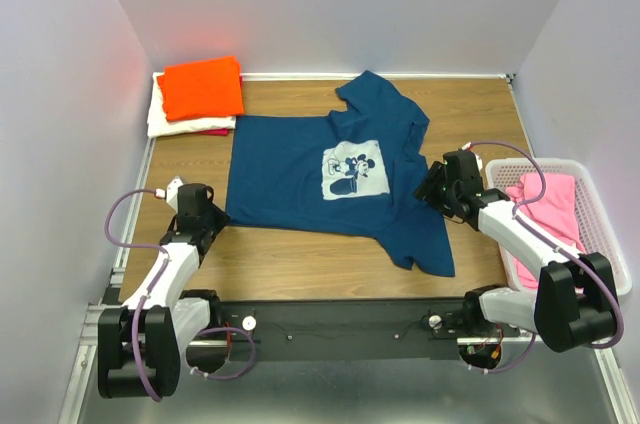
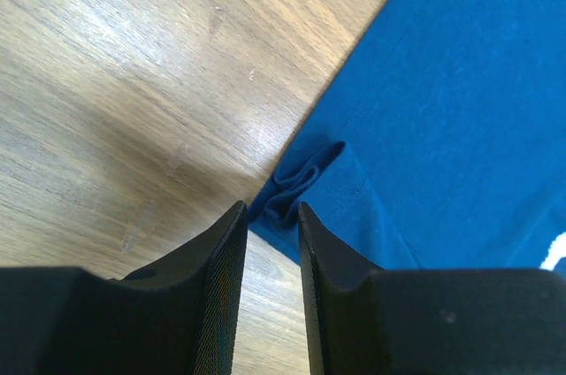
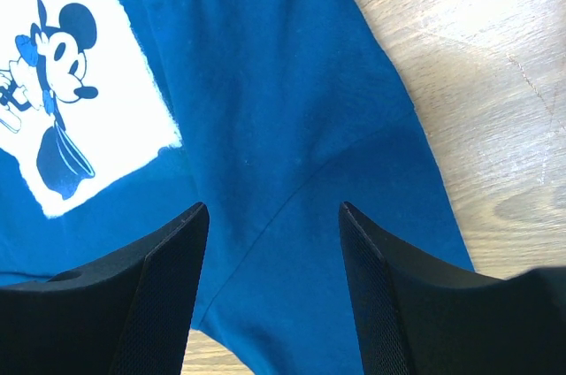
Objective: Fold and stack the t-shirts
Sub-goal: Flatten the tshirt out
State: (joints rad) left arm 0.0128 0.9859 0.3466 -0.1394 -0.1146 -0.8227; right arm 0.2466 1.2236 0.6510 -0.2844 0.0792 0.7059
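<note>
A navy blue t-shirt [image 1: 300,169] with a white cartoon print lies spread flat, print up, across the middle of the table. Its near left corner [image 2: 296,182] is bunched into small folds. My left gripper [image 1: 215,221] [image 2: 271,207] sits low right at that corner, its jaws open a narrow way with bare wood showing between them. My right gripper [image 1: 428,190] [image 3: 273,209] hovers wide open over the shirt's right sleeve [image 3: 292,127], holding nothing. Folded orange [image 1: 202,86], cream-white [image 1: 168,122] and red tees are stacked at the back left.
A white basket [image 1: 600,234] at the right edge holds a pink tee [image 1: 555,199]. Bare wood [image 1: 310,264] runs between the shirt's near hem and the arm bases. Walls close in the left, back and right sides.
</note>
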